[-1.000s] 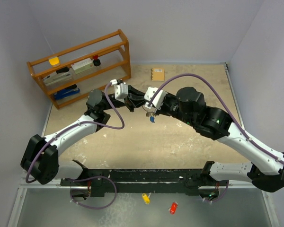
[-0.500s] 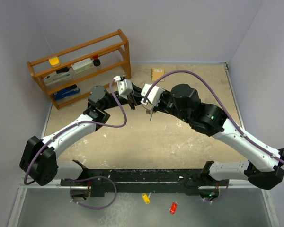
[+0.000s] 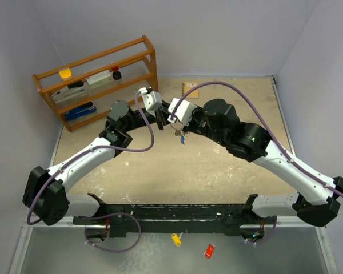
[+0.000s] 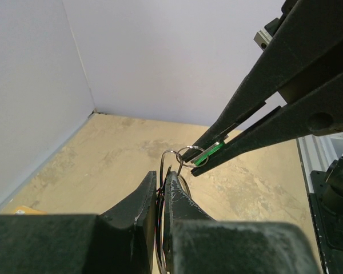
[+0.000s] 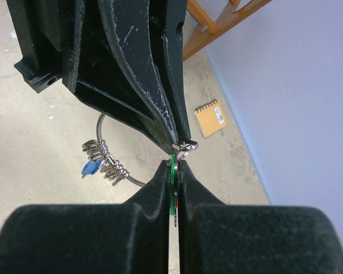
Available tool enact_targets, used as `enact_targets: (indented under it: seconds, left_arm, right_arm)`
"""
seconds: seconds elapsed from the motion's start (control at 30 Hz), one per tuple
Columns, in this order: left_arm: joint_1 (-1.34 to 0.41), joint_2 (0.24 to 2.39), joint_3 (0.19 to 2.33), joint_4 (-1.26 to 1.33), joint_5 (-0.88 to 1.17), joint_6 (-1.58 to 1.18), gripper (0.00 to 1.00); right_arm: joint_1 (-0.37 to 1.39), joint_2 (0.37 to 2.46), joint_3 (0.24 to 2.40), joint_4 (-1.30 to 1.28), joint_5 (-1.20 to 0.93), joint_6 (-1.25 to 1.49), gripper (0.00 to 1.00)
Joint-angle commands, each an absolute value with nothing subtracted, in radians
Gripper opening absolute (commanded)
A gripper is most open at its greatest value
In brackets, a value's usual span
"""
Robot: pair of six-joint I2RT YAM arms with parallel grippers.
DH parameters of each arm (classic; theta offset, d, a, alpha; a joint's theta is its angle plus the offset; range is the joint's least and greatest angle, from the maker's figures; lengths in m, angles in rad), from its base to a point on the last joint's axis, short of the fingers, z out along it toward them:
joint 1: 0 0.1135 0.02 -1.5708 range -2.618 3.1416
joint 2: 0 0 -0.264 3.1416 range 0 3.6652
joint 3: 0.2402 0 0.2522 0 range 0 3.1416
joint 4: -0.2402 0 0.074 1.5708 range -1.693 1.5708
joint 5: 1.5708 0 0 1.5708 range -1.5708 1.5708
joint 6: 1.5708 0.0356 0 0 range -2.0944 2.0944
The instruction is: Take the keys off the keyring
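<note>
Above the table (image 3: 160, 171): the keyring (image 5: 132, 181) is held in mid-air between both arms, clear of the surface.
Left gripper (image 4: 162, 184): it is closed down on the ring's thin wire, which is pinched at the fingertips.
Right gripper (image 5: 175, 165): it is clamped shut on the green-tagged key (image 5: 172, 172), gripped flat by its tag.
Blue-tagged key (image 5: 91, 167): it is seen hanging from the wire among small metal bits (image 5: 108, 165), not yet removed.
Small loop (image 4: 188, 153): the green key is joined through it to the wire, right beside the left fingertips.
Step in hand: the green key is judged to be the one being freed.
Care advised: the wire is best kept firmly clamped while the loop is worked round to the ring's opening, which cannot be made out. A straight tug is to be avoided, lest the tag be lost or the wire bent.
</note>
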State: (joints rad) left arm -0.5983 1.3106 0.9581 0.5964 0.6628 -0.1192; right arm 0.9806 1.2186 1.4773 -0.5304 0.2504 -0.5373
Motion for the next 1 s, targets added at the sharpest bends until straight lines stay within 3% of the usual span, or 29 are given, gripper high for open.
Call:
enact_targets:
  seconds: [0.0, 0.7, 0.97]
  left_arm:
    - [-0.555, 1.298, 0.987, 0.625, 0.349, -0.090, 0.00]
    - [-0.555, 1.213, 0.894, 0.866, 0.271, -0.202, 0.00]
    - [-0.555, 1.176, 0.882, 0.828, 0.234, -0.161, 0.00]
  right_arm:
    - [1.022, 1.234, 1.498, -0.586, 0.081, -0.474, 0.00]
    - [1.023, 1.287, 1.346, -0.489, -0.116, -0.389, 0.00]
    - [1.023, 1.224, 1.281, -0.435, 0.002, -0.373, 0.00]
